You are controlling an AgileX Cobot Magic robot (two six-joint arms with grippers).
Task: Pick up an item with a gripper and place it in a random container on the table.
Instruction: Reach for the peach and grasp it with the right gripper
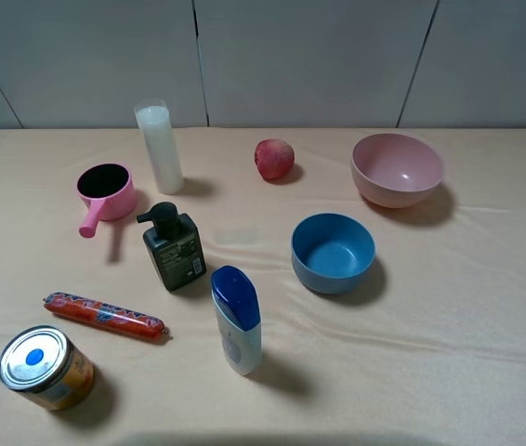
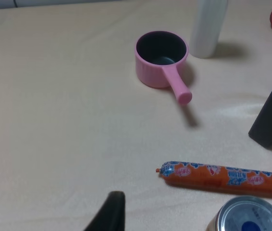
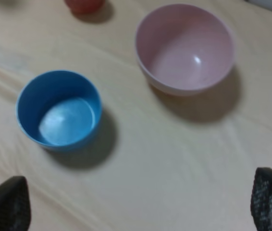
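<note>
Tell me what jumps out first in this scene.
The red fruit sits alone toward the far edge of the table, left of the big pink bowl. A bright blue bowl stands nearer; both bowls are empty. Near left: a red sausage beside a tin can.

Soft, fairly bright light falls on the table from overhead, seemingly from about 10 o'clock in the high view. There the pale pink bowl, the blue bowl and the blue-capped bottle each throw a fuzzy-edged shadow toward 4 o'clock. The high view is sharp and free of glare, the left wrist view is slightly soft, and the right wrist view is plainly blurred, with one small white glint inside the pale pink bowl.
</note>
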